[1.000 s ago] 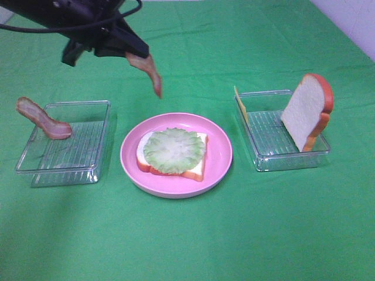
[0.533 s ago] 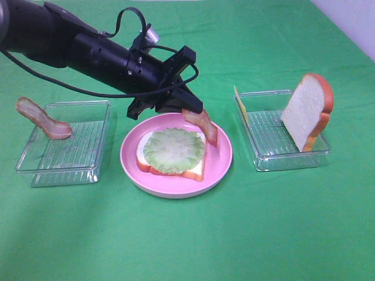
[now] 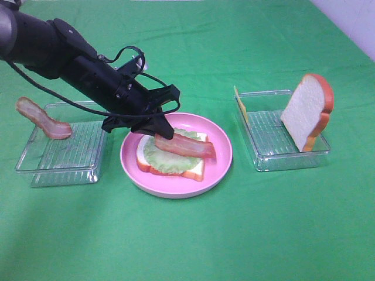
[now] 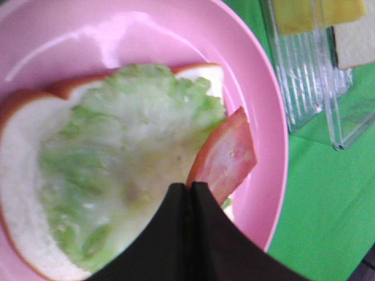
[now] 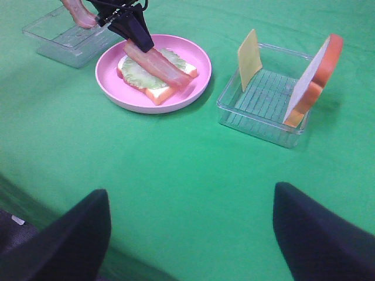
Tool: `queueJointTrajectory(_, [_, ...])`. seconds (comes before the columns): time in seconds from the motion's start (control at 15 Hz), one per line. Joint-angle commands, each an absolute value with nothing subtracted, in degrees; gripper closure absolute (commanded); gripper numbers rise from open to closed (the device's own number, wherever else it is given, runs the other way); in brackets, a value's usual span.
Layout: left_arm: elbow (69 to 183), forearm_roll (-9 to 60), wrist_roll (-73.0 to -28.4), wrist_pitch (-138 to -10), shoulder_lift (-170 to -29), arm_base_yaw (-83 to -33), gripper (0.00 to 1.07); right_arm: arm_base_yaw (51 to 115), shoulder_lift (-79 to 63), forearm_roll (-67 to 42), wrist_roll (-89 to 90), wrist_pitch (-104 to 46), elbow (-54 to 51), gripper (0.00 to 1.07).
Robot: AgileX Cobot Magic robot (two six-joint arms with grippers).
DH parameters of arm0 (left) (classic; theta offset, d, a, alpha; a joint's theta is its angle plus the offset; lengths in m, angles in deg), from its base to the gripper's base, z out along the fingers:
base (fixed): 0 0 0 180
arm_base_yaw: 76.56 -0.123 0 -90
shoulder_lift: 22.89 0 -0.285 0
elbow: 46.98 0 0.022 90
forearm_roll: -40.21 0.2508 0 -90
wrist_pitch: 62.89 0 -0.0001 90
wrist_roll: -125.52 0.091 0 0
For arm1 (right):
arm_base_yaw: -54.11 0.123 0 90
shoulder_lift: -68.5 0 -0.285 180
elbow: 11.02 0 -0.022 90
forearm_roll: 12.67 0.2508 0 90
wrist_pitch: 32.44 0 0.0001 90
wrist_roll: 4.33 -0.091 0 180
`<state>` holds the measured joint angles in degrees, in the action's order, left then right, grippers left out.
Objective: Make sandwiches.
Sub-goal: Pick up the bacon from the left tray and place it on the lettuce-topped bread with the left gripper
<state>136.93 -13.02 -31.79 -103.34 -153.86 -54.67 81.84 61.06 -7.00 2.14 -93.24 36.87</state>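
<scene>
One bacon strip (image 3: 184, 146) lies across the lettuce (image 3: 167, 161) and bread (image 3: 193, 170) on the pink plate (image 3: 220, 155), left fingers (image 3: 154, 124) clamped on its left end; best open gently, then lift straight up. Right fingers (image 5: 64, 240) gape empty.

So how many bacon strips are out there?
2. One bacon strip lies across the lettuce on the pink plate, its end pinched in the left end effector; the other strip leans over the rim of the left tray.
</scene>
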Motion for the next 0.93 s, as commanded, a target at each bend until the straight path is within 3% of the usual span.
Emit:
queueJointTrajectory(0.07, [137.0, -8.6, -35.6, -101.0, -153.7, -55.1, 1.07, 81.7, 61.9, -6.8, 2.9, -93.2, 37.1, 0.35])
queueJointTrajectory(0.2, [137.0, -6.1, -37.1, -99.9, -153.7, -55.1, 1.07, 81.7, 61.9, -6.8, 2.9, -93.2, 37.1, 0.35])
queueJointTrajectory(0.33, [137.0, -3.2, -39.6, -99.3, -153.7, -55.1, 0.96, 81.7, 61.9, -6.8, 2.9, -93.2, 37.1, 0.35])
queueJointTrajectory(0.53, [137.0, -3.2, -39.6, -99.7, -152.5, -55.1, 0.4, 81.7, 61.9, -6.8, 2.9, -93.2, 37.1, 0.35])
queueJointTrajectory(0.6, [137.0, -3.2, -39.6, -99.7, -151.4, -55.1, 0.29, 81.7, 61.9, -6.8, 2.9, -93.2, 37.1, 0.35])
queueJointTrajectory(0.8, [137.0, 0.4, -42.0, -98.8, -147.1, -55.1, 0.28, 81.7, 61.9, -6.8, 2.9, -93.2, 37.1, 0.35])
queueJointTrajectory(0.93, [137.0, 8.6, -48.6, -98.4, -143.2, -55.1, 0.28, 81.7, 61.9, -6.8, 2.9, -93.2, 37.1, 0.35])
